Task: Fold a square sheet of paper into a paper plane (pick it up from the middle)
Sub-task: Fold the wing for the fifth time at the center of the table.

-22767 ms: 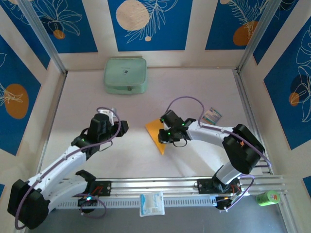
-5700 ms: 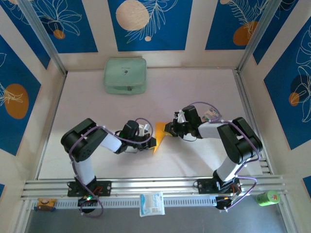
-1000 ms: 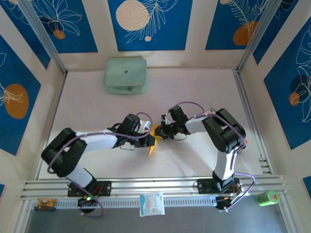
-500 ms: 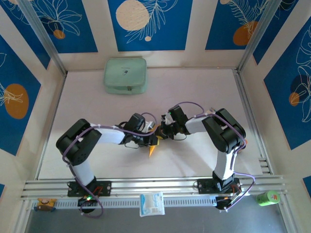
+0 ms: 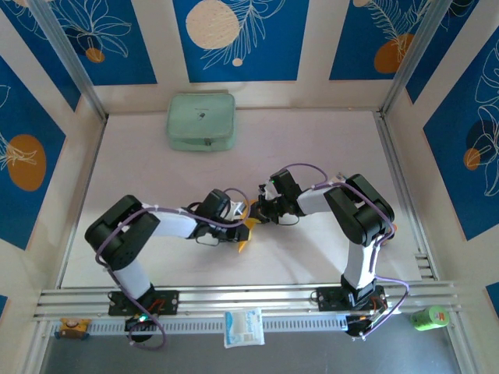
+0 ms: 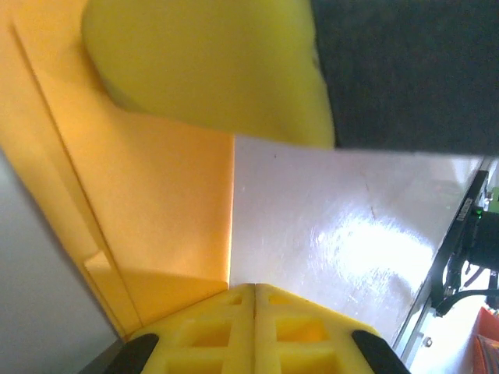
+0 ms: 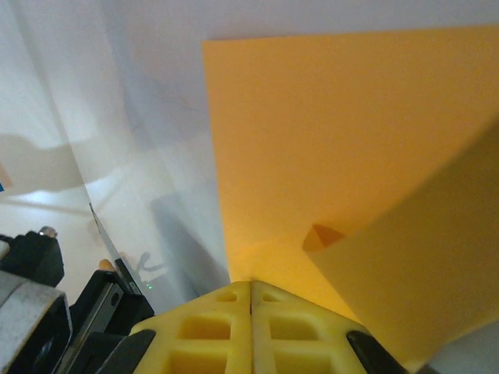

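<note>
Over the last second the left arm's elbow has drawn in from the left side of the surface (image 5: 140,156) towards its base, while the right arm and the orange paper (image 5: 245,238) have kept their places.

At the back left a pale green pouch (image 5: 201,121) lies flat, well apart from both arms. The left arm reaches right across the middle, and the left pincer (image 5: 238,225) sits at the paper's left edge. In the left wrist view the left pincer (image 6: 254,327) has its yellow fingertips pressed together with no gap. The paper (image 6: 156,210) spreads up and left from them, with a crease running along its left side. Whether a layer is caught between the tips cannot be told.

The paper lies in the middle, folded narrow, with a point aimed at the near edge. A white-and-blue packet (image 5: 244,327) rests on the front rail, near and just below that point.

The right pincer (image 5: 259,215) meets the paper's upper right end, just beside the left one. In the right wrist view the right pincer (image 7: 251,319) is likewise closed tight, with its tips against the paper (image 7: 327,140). A raised flap (image 7: 421,273) stands at the lower right of that view.

A green can (image 5: 429,318) stands off the surface at the far right front.
</note>
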Controlling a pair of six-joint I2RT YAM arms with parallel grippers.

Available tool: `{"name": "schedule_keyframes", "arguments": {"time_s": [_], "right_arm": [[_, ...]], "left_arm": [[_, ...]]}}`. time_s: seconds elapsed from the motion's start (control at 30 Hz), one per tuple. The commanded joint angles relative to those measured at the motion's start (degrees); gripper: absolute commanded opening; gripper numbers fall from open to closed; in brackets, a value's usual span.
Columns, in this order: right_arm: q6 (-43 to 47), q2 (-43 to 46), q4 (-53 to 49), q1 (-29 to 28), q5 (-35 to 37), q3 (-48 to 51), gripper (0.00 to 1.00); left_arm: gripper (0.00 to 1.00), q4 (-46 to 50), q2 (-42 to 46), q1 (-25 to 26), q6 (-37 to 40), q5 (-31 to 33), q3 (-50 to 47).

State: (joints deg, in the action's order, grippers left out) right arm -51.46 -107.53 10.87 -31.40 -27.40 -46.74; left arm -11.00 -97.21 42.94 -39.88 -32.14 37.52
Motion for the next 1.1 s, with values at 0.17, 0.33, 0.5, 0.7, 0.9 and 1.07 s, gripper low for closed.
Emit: {"name": "schedule_keyframes", "arguments": {"time_s": [0.17,0.33,0.5,0.7,0.9,1.07], "right_arm": [[-0.9,-3.5,-7.9,0.3,8.0,2.6,0.07],[-0.8,-3.3,-8.1,0.3,8.0,2.5,0.07],[-1.0,-3.3,-8.0,0.2,8.1,2.6,0.07],[-1.5,-3.4,-7.5,0.0,8.0,2.6,0.07],[-3.2,-2.6,-6.8,-0.4,7.7,3.3,0.07],[-6.3,-0.3,-5.8,-1.3,8.4,4.7,0.08]], "left_arm": [[0.07,16.8,3.4,3.6,4.0,3.1,-2.7],[0.07,18.7,6.4,5.1,3.6,4.2,-5.2],[0.06,19.6,8.8,6.5,2.4,5.7,-7.6],[0.04,19.7,16.7,7.0,1.3,7.0,-9.0],[0.04,18.5,26.2,6.2,0.7,10.3,-8.0],[0.08,11.9,24.9,2.0,-0.4,8.8,-6.4]]}}
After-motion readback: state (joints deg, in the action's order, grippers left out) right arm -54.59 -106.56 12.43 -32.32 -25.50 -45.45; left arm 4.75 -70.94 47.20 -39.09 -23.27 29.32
